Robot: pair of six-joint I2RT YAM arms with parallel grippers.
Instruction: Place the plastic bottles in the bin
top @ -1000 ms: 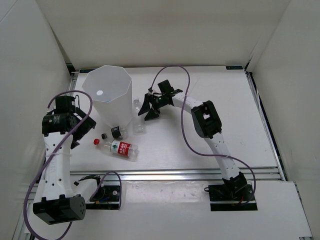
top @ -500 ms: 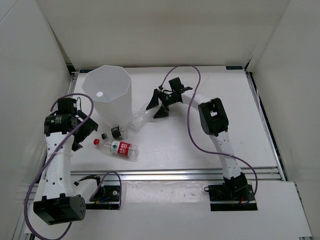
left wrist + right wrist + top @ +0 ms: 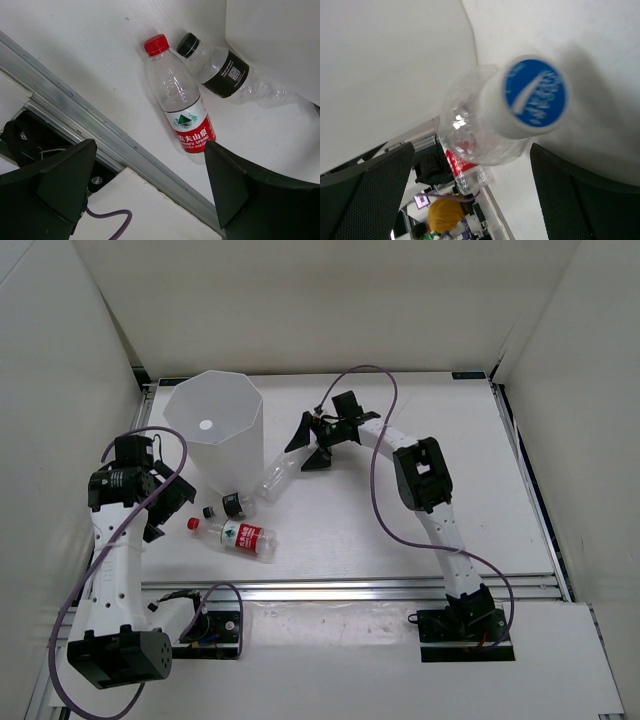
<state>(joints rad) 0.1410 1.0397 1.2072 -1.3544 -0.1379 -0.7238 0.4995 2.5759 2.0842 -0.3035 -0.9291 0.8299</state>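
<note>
Red-labelled bottle (image 3: 243,536) lies low and left of centre on the tabletop (image 3: 400,530), with the black-capped bottle (image 3: 229,506) just above it. The left tool (image 3: 151,146) hangs over both, spread wide and gripping nothing. Higher up, a clear bottle (image 3: 272,480) slants just beside the white bin (image 3: 230,455). The right tool (image 3: 307,448) gapes at its cap end, holding nothing.

My white table (image 3: 350,530) carries the upright bin (image 3: 235,455), with the red-labelled bottle (image 3: 245,536), black-capped bottle (image 3: 225,506) and clear bottle (image 3: 272,480) lying beside it.
</note>
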